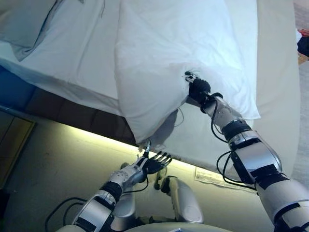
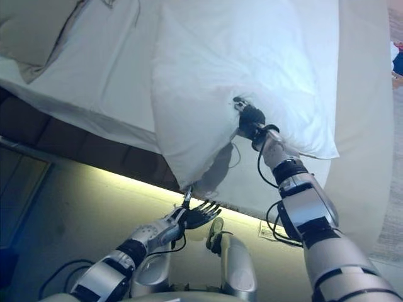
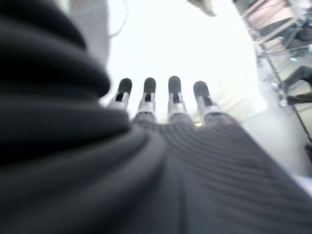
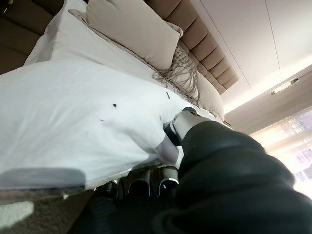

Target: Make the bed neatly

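White bedding covers the bed (image 1: pixel 285 72), where one white pillow (image 1: pixel 169 53) overhangs its near edge, pinched at its lower edge by the right hand (image 1: pixel 198 88), several beige pillows lie at the headboard, and the left hand (image 1: pixel 153 163) hovers open-fingered beneath the pillow's hanging corner.

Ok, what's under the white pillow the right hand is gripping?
Under the pillow lies the white sheet of the bed. The right hand pinches its edge, and the left hand is open below its lower corner. Whatever lies beneath its middle is covered.
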Robot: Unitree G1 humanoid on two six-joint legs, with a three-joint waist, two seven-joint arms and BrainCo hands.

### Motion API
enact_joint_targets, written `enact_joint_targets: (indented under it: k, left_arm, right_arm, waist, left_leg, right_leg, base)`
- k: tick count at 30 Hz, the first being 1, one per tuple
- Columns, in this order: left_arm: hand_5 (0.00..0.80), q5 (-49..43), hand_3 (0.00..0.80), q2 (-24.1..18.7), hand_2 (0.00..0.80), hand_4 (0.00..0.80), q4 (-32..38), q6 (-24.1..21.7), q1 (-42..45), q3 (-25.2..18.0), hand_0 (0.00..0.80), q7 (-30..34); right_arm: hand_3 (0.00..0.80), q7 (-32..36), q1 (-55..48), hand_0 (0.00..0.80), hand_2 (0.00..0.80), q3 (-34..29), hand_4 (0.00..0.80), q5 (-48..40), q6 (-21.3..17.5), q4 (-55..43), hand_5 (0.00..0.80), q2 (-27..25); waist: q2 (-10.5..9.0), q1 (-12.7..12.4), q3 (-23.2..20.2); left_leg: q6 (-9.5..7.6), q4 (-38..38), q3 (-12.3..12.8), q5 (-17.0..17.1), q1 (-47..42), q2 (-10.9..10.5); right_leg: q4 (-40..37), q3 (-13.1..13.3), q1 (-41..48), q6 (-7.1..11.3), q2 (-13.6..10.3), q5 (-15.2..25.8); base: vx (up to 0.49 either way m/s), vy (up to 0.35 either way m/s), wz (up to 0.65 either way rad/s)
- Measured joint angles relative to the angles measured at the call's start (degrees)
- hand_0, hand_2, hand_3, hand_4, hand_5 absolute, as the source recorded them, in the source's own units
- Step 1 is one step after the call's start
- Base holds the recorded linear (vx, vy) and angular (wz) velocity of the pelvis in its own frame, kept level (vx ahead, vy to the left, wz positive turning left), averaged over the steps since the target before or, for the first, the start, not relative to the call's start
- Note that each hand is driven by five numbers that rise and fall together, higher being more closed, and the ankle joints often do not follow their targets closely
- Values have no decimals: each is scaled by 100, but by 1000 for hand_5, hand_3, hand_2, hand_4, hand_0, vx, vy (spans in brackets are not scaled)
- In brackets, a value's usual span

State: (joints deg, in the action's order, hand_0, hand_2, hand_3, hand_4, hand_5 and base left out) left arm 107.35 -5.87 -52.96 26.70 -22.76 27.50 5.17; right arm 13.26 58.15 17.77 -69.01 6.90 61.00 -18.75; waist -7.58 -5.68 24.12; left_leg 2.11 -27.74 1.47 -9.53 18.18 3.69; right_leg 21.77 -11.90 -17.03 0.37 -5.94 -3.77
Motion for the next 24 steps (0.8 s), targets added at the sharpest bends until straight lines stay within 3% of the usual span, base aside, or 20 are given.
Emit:
enact_joint_targets:
  k: [4, 11, 15, 24]
  left_arm:
    - [0, 263, 0, 234, 0, 0, 347, -609, -258, 127, 0, 340]
    - [0, 413, 0, 605, 0, 0, 757, -1908, -1173, -70, 0, 485]
    - [0, 423, 0, 724, 0, 0, 869, -2378, -1420, -183, 0, 603]
    - [0, 428, 0, 795, 0, 0, 896, -3026, -1566, -661, 0, 893]
  right_arm:
    - [800, -9, -88, 800, 800, 103, 800, -14, 0, -38, 800, 182]
    - [800, -198, -209, 800, 800, 142, 800, -11, 17, -367, 800, 460]
    - [800, -239, -219, 800, 800, 275, 800, 36, 54, -498, 800, 467]
    - [800, -346, -430, 800, 800, 376, 800, 86, 132, -1236, 800, 483]
  waist:
    - [-9, 104, -1]
    - [-35, 331, -7]
    - [-37, 362, -9]
    - [-47, 647, -15]
  left_leg:
    - [-3, 95, 105, 1, -185, 13]
    - [-4, 145, 188, 1, -366, 14]
    - [-4, 203, 320, 1, -487, 2]
    - [-3, 162, 361, -2, -515, 3]
  right_leg:
    - [-80, 108, 103, 14, 27, 39]
    - [-102, 219, 204, 18, 67, 49]
    - [-57, 340, 208, 19, 66, 48]
    - [40, 394, 181, 17, 63, 46]
  base:
    - [3, -16, -15]
    - [27, 17, -8]
    - [25, 48, -14]
    - [2, 25, -3]
